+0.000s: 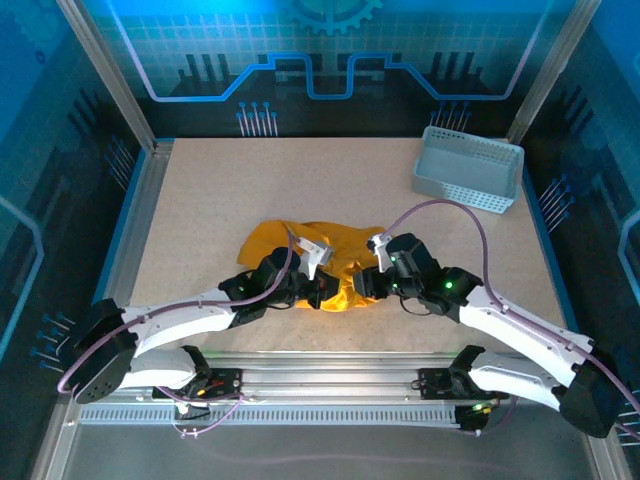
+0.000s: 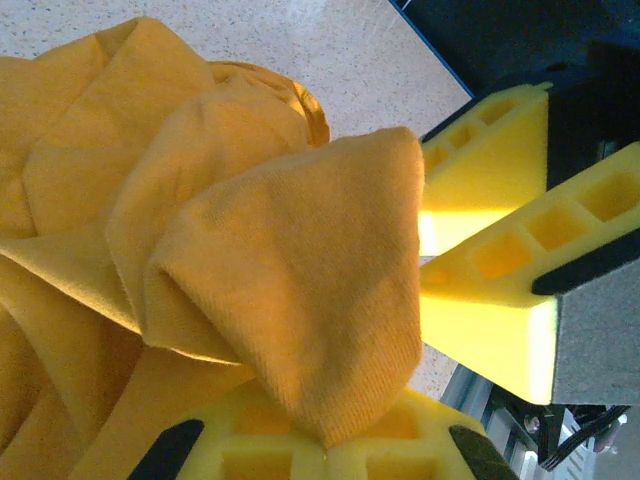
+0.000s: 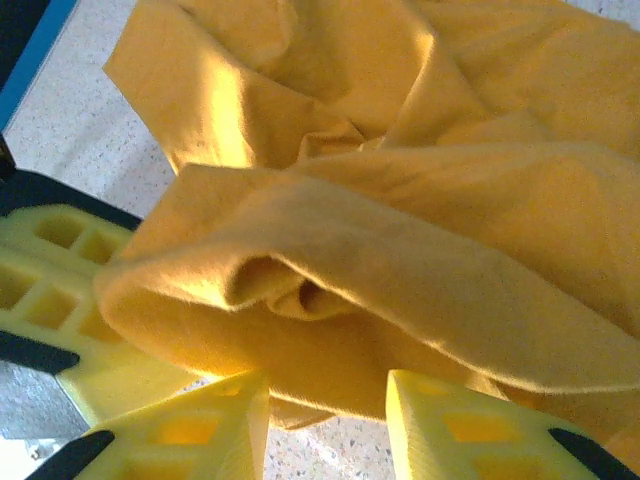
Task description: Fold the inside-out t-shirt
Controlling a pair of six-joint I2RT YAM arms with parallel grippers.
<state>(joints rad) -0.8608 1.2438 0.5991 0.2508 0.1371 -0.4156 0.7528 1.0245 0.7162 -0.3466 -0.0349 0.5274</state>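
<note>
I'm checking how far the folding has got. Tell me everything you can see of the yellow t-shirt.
The mustard-yellow t-shirt is soft, finely knit fabric, crumpled in an unfolded heap on the near middle of the table. The left gripper is shut on one fold at its near edge. Another fold lies between the parted fingers of the right gripper; whether it is clamped is unclear.

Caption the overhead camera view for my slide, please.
Overhead: left hand and right hand meet on a crumpled mustard-yellow t-shirt; perforated grey basket at far right.
</note>
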